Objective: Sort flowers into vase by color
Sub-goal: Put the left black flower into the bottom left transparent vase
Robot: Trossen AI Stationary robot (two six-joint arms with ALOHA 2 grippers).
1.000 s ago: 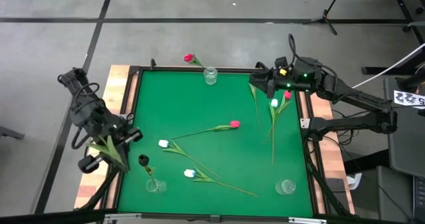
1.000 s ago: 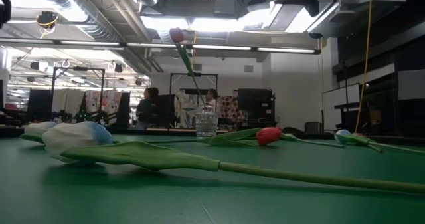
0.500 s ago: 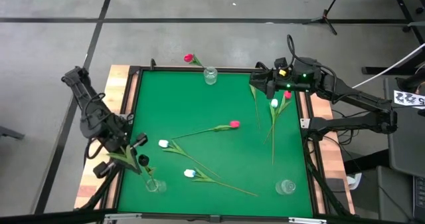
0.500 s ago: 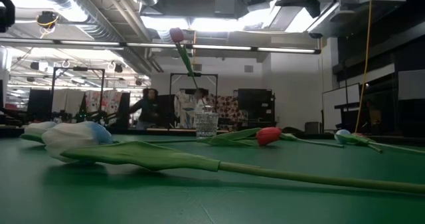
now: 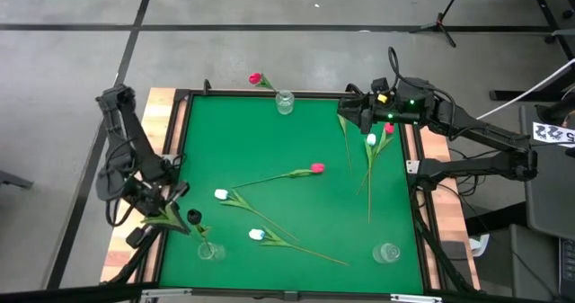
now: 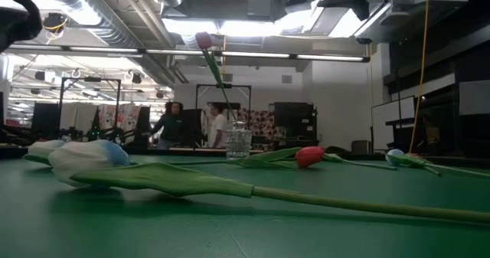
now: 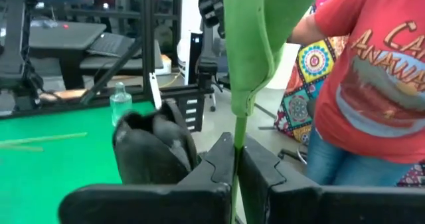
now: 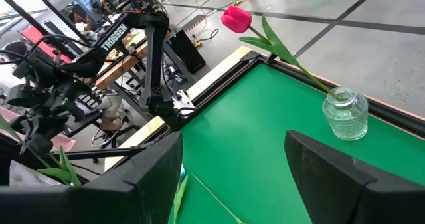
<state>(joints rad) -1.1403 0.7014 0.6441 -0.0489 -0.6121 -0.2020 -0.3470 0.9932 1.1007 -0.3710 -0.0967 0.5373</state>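
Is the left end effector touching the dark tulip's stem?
Touching. The left wrist view shows the left end effector shut on the green stem, fingers pressed on both sides, the dark tulip head beside them.

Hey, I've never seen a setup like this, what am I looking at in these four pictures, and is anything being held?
It is a robot with two dark arms at a green table. One picture looks down from above, one looks level across the tabletop, and two come from cameras on the arms' wrists.

Artificial tulips lie loose on the table, among them a pink one and a white one. There are three small glass vases; the far one already holds a pink tulip.

The left pincer is shut on the green stem of a near-black tulip, beside the vase at the near left corner. The right pincer waits open over the far right corner.

A person in a red shirt stands beyond the table.
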